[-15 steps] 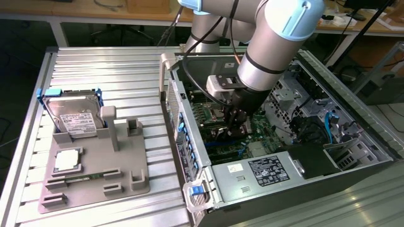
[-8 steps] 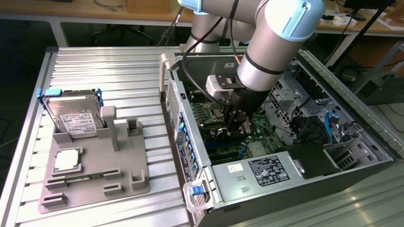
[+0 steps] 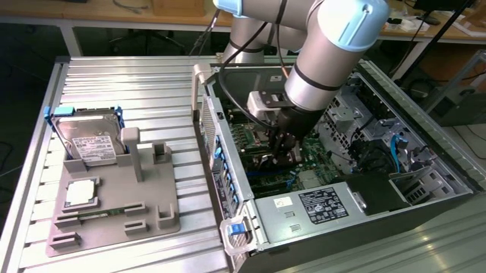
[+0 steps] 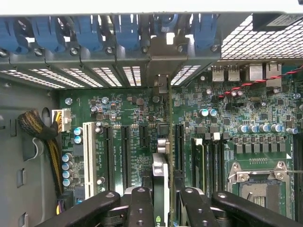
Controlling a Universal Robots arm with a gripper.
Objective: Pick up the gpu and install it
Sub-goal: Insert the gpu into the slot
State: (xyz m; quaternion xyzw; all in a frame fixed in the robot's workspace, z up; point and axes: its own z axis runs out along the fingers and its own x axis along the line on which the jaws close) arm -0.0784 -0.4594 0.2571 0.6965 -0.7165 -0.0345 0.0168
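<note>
In the wrist view, the gripper (image 4: 163,201) is seen at the lower centre of the frame, its two black fingers (image 4: 141,208) clenched on the gpu (image 4: 163,156). The card is held edge-on between them, so only a thin strip of it is presented. Its long axis runs from the fingers toward the rear wall of the computer case (image 4: 28,156), where the silver end bracket (image 4: 163,85) is met by the slot openings. The card is stood vertically over the green motherboard (image 4: 137,118), in line with the black expansion slots. Three black slots and one white slot (image 4: 88,153) can be counted on one side of the card, and one more black slot just beside it on the other. An empty processor socket (image 4: 258,182) is seen at the lower right of that frame. Six blue retention clips (image 4: 128,30) are lined along the upper edge.

In the exterior view, the gripper (image 3: 287,149) is seen lowered into the open case (image 3: 425,165) at the centre of the frame, the one arm (image 3: 326,62) descending from the upper centre. At the lower left, one grey fixture tray (image 3: 144,213) is laid on the slatted table (image 3: 114,91). On it one narrow memory stick (image 3: 99,214), one square processor (image 3: 82,193) and, farther back, one hard drive (image 3: 87,142) in a blue frame are held.
</note>
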